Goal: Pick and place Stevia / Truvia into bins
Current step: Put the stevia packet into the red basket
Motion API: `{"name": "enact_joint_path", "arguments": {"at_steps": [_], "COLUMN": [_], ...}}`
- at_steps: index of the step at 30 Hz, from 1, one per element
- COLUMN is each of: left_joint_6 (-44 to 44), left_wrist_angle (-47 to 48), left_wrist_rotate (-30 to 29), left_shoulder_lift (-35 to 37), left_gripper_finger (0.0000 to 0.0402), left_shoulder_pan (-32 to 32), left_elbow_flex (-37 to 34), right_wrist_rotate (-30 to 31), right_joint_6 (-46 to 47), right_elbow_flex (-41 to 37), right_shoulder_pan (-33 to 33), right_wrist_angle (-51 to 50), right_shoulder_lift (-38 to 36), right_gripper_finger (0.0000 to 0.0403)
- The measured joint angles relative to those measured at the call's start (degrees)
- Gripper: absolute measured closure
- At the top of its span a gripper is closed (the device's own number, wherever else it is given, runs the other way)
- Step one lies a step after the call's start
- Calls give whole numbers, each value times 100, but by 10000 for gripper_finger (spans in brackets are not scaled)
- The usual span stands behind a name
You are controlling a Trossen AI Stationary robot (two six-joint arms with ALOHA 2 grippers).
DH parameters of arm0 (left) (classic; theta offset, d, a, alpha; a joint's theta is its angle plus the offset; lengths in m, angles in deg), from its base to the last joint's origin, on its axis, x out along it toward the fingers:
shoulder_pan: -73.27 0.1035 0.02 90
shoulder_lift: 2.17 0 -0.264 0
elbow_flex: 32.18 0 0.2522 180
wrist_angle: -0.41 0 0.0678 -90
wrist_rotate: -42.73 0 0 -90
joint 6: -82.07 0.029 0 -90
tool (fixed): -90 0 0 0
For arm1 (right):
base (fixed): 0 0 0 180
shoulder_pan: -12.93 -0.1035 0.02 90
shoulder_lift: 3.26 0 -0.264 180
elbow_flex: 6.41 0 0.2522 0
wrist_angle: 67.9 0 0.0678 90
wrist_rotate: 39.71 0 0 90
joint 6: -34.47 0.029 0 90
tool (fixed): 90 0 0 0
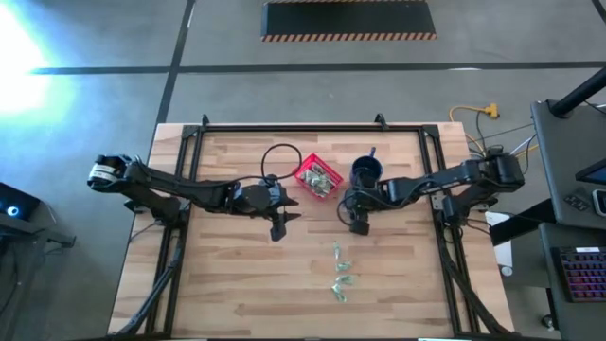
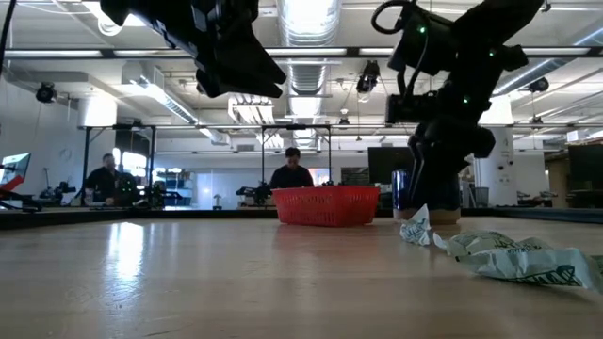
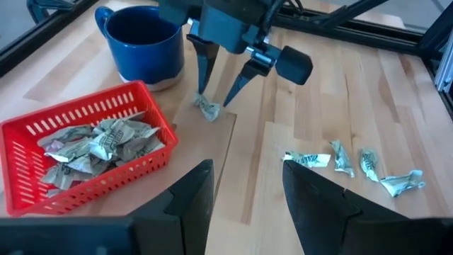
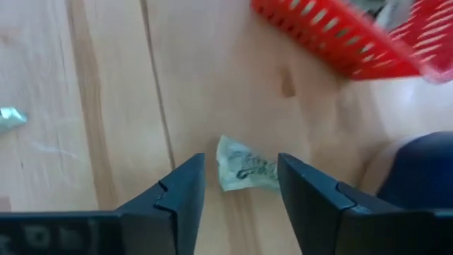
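Because the right gripper point(image 3: 214, 95) stands open, nothing grasped, over a crumpled sachet point(image 4: 245, 172) lying on the table between basket point(image 3: 28, 134) and mug point(image 3: 145, 42), it should descend straight, centred, then close gently; the left gripper point(image 3: 244, 188) waits open nearby.

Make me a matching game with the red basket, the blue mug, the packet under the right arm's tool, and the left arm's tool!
Things:
1. red basket
2. blue mug
3. packet between the right tool's open fingers
4. left tool

Descriptions:
A. lies on the bare wood, beside the basket and the mug
B. holds many crumpled packets
C. open and holding nothing, above the table
D. stands upright next to the basket

Pairs: 1-B, 2-D, 3-A, 4-C
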Motion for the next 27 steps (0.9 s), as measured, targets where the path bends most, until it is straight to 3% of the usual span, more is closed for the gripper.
{"name": "enact_joint_path", "arguments": {"at_steps": [13, 22, 27], "left_joint_6": [26, -2, -6], "left_wrist_angle": [74, 49, 16], "left_wrist_rotate": [4, 7, 7], "left_shoulder_lift": [0, 2, 2], "left_gripper_finger": [248, 248, 248], "left_shoulder_pan": [0, 0, 0], "left_elbow_flex": [-38, -46, -39], "right_wrist_rotate": [50, 103, 20], "right_joint_6": [202, 226, 226], "right_elbow_flex": [15, 20, 15], "right_shoulder_pan": [31, 31, 31], "right_wrist_angle": [5, -10, -24], "right_shoulder_lift": [493, 593, 595], "right_gripper_finger": [217, 249, 292]}}
